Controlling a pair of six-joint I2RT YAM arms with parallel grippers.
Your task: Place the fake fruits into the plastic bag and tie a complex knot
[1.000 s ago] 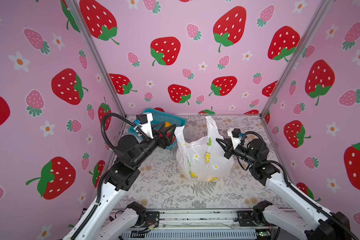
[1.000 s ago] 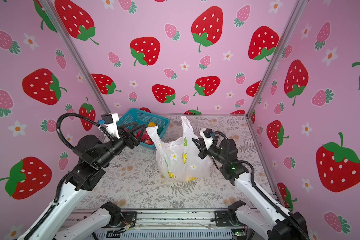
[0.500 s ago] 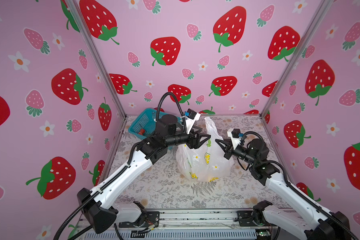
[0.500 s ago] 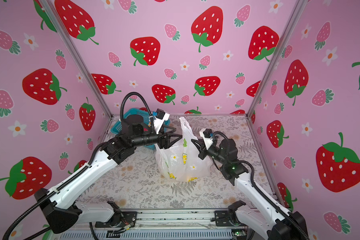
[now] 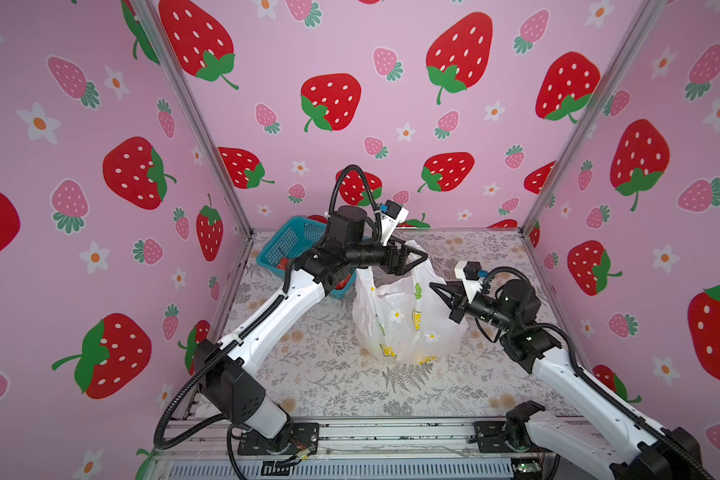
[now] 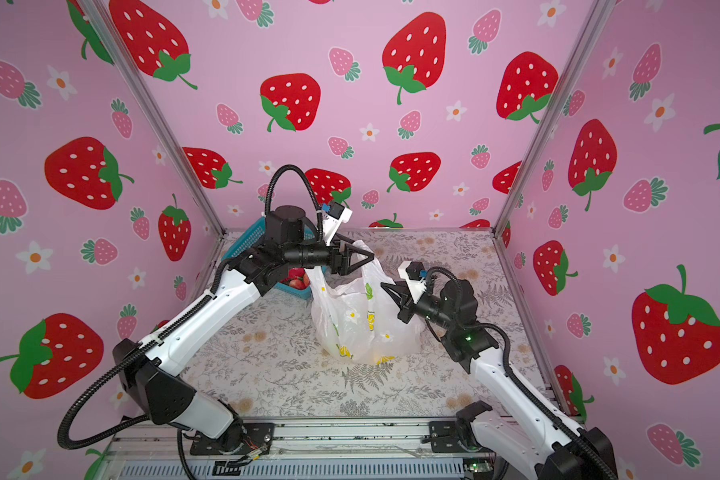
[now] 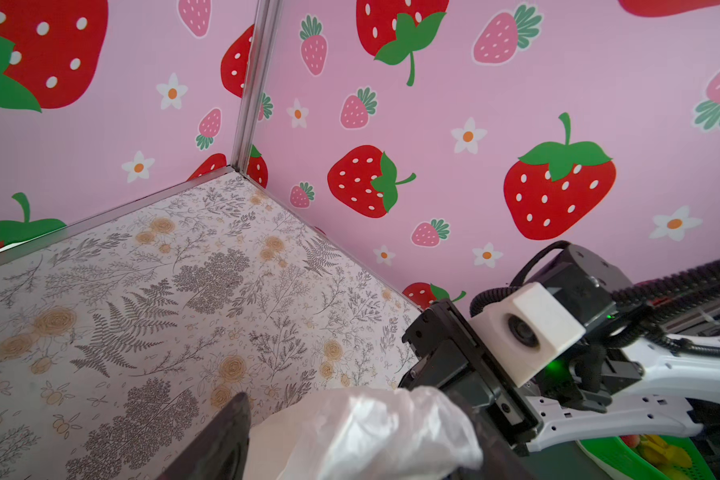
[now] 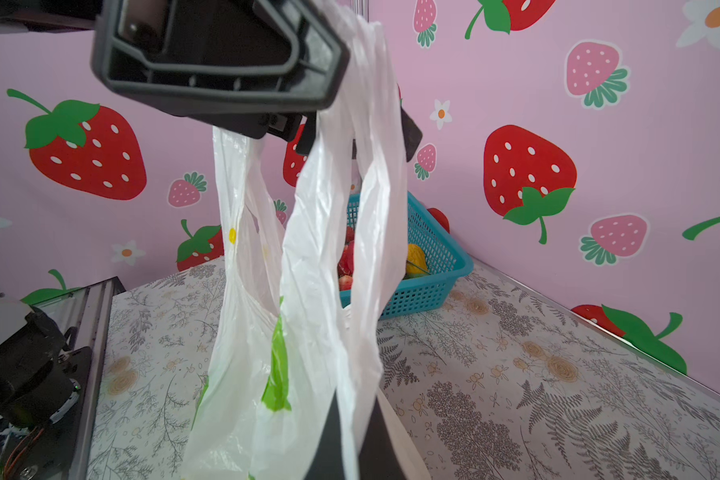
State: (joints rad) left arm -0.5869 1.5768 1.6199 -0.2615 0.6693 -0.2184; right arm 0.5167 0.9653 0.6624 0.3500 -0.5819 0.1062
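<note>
The plastic bag (image 5: 404, 316) stands upright mid-table in both top views (image 6: 358, 320). My left gripper (image 5: 422, 257) is over its top, open, and a handle loop (image 8: 350, 174) fills the gap between its fingers (image 7: 225, 436). My right gripper (image 5: 433, 286) is shut on the bag's right edge, a strip (image 8: 350, 415) running down between its jaws. Fake fruits lie in the basket: red strawberries (image 8: 346, 257) and a yellow lemon (image 8: 416, 259). What the bag holds is hidden. No knot is in view.
A teal mesh basket (image 5: 292, 241) sits in the back left corner, partly behind my left arm (image 5: 300, 299). Pink walls close in the table on three sides. The flowered tabletop (image 5: 329, 382) is bare in front of the bag.
My left arm swung from the basket at the left across to the top of the bag, and the handle loop is now between its open fingers. The right arm has not moved.
</note>
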